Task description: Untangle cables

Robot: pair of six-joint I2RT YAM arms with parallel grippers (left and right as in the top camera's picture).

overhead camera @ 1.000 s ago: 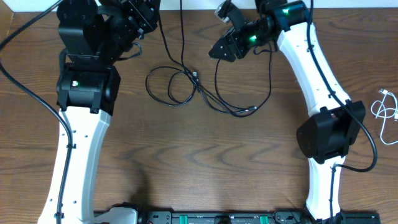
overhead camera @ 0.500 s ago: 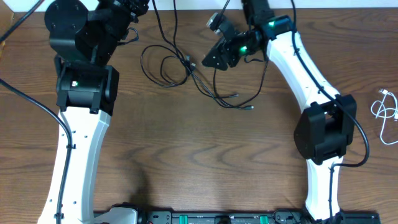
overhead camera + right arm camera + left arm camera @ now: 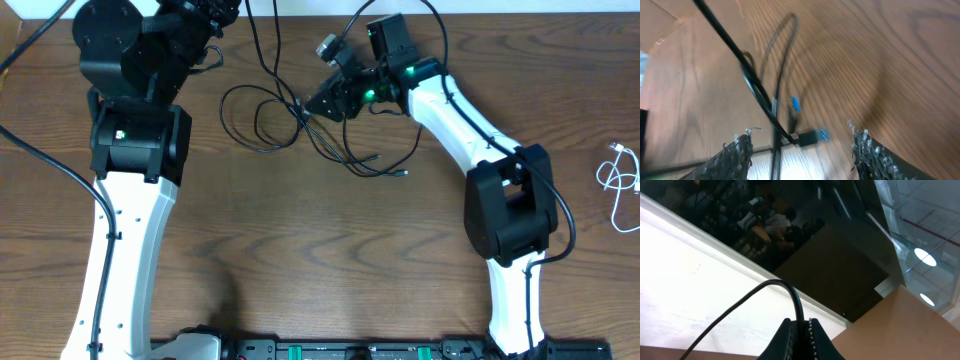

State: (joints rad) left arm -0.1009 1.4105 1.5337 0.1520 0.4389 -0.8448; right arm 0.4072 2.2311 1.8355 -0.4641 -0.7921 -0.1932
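Brown wood-grain table, wide bare room over the near half and the middle. Black cables tangled near the far edge, between the arms; white cable coiled well apart at the right edge. Left hand pressed together, pinching one black strand. Right hand spread, low over the tangle.

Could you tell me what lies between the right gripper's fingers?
Right wrist view: black cables and a blue-tipped plug, loose between the right gripper's open fingers.
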